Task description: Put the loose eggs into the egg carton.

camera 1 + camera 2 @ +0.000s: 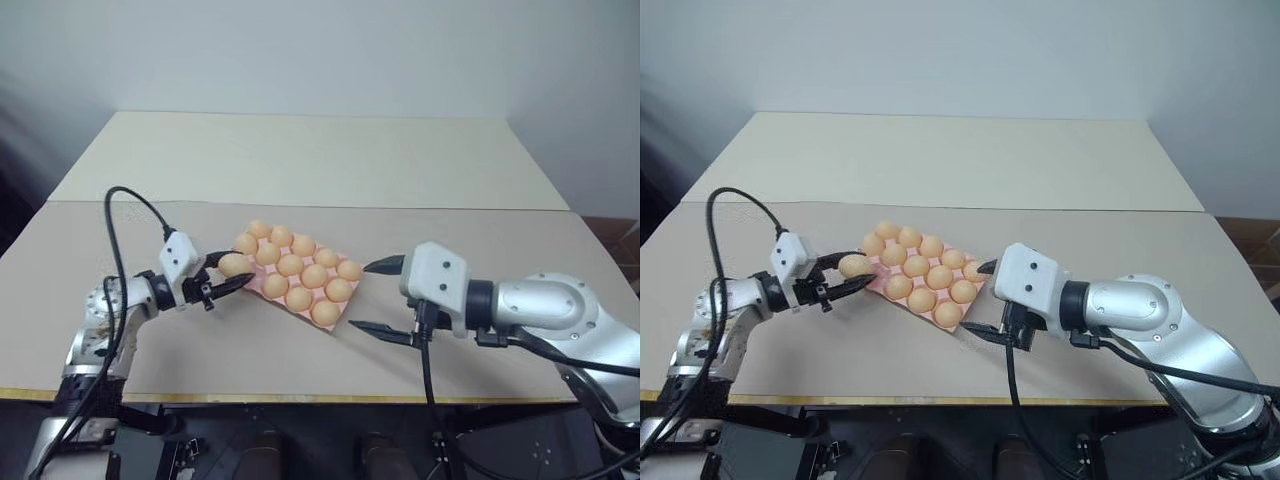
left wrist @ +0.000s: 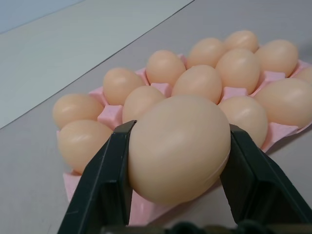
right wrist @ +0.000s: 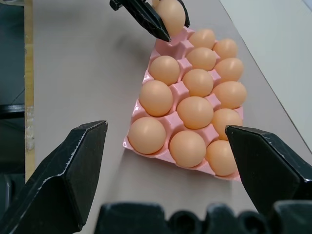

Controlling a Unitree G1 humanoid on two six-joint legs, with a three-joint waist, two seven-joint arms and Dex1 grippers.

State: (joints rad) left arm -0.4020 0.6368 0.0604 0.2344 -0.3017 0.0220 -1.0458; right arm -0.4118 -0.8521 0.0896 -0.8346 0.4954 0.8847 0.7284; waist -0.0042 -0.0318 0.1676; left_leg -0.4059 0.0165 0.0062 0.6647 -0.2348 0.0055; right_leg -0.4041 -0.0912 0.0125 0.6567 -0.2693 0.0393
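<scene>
Left pincer (image 1: 232,276) is clamped on one loose egg (image 1: 234,264), holding it just above the left end of the pink egg carton (image 1: 343,318). The carton sits mid-counter (image 1: 300,160), angled, closer to the near edge, most cups already filled. Right pincer (image 1: 373,296) hangs with fingers wide apart, empty, just off the carton's right end.

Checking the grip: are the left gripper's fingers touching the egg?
Touching. In the left wrist view both fingers press against the sides of the egg.
</scene>
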